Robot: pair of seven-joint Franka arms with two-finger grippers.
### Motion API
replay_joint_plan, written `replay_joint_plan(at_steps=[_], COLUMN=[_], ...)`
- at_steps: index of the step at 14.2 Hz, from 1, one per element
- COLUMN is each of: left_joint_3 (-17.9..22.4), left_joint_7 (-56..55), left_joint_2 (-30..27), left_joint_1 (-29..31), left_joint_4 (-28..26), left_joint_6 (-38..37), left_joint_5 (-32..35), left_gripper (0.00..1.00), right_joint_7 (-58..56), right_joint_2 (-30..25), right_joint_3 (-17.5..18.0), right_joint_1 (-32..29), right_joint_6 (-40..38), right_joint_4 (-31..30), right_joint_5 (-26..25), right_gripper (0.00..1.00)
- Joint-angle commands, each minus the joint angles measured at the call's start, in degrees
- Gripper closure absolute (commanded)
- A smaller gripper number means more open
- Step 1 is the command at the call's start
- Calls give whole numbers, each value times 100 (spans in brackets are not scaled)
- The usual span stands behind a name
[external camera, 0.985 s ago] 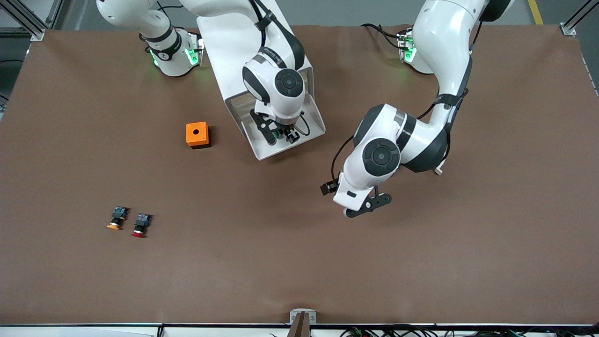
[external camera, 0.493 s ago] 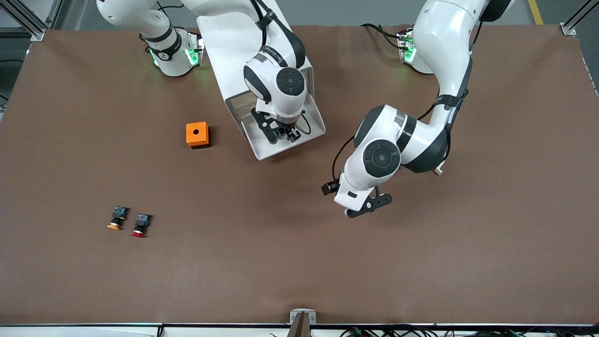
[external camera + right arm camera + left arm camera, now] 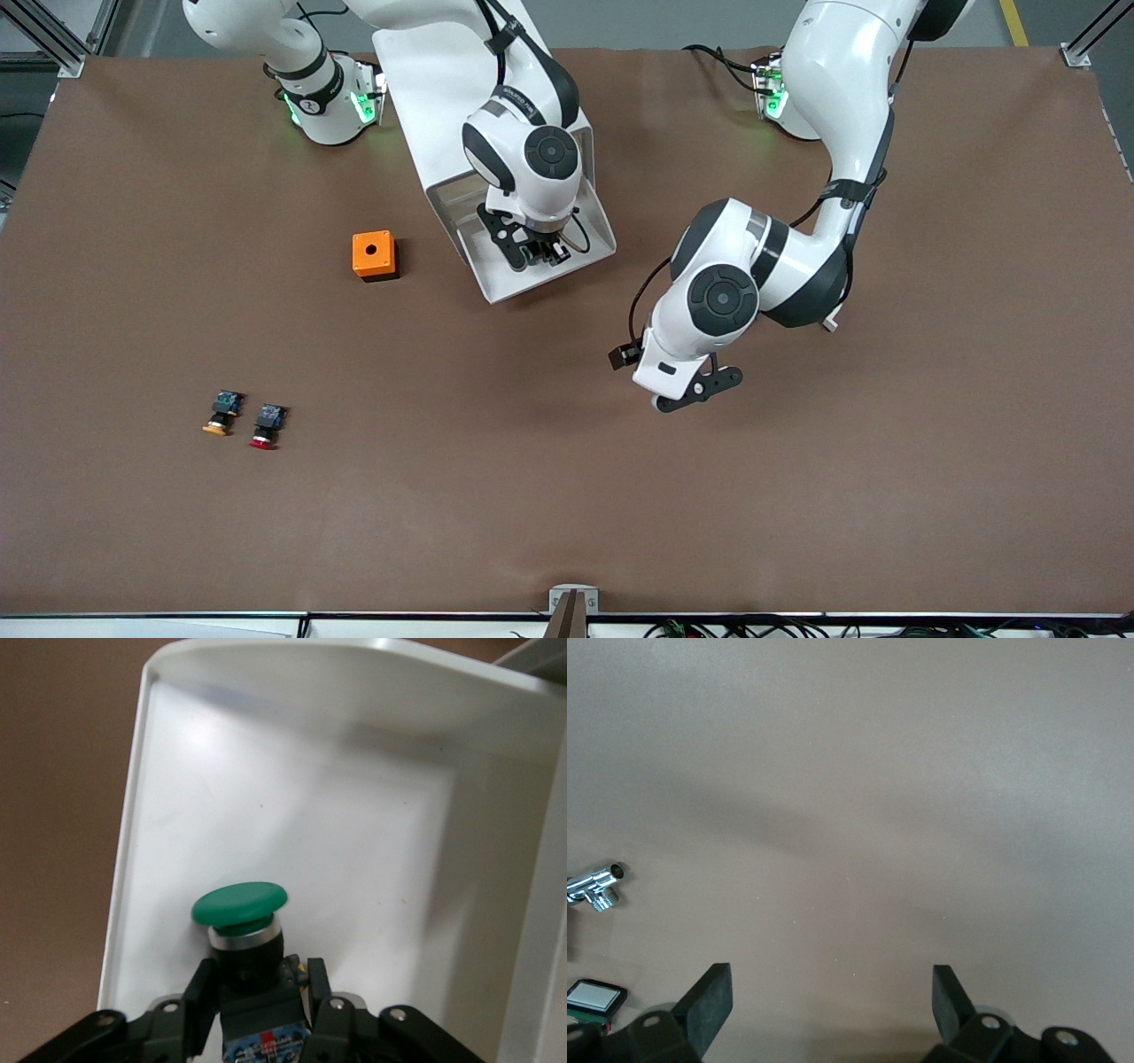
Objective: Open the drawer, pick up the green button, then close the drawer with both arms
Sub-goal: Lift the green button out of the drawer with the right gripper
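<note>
The lowest drawer [image 3: 595, 241] of the white cabinet [image 3: 425, 80] stands pulled out toward the front camera. My right gripper [image 3: 534, 254] reaches down into it and is shut on the button [image 3: 529, 256]. In the right wrist view the green cap [image 3: 240, 904] points away from the gripper [image 3: 259, 973], the fingers [image 3: 200, 985] clamp the black body, and the white drawer floor [image 3: 310, 815] lies beneath. My left gripper [image 3: 702, 390] waits open over bare table toward the left arm's end, nothing between its fingers [image 3: 713, 992].
An orange box [image 3: 374, 255] with a hole on top sits beside the drawer toward the right arm's end. An orange-capped button [image 3: 220, 415] and a red-capped button [image 3: 266, 426] lie nearer the front camera. A chrome fitting [image 3: 598, 884] lies by the left arm.
My right gripper's fingers have closed onto the green button inside the drawer. The left arm has stayed in place.
</note>
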Motion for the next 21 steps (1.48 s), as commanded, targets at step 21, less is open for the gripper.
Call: replay_joint_plan(at_steps=[21], left_joint_3=[65], left_joint_7=[-1394], left_joint_2=[-17], left_joint_1=[-1027], left_joint_4=[-1107], left_joint_6=[1520], left_joint_5=[123], left_gripper=[1], right_joint_7=[-3987], right_joint_2=[-410], right_joint_3=[25], right_joint_1=[-3053], right_joint_6=[-2434], right_joint_4=[1428], right_joint_5=[1055], right_gripper=[100])
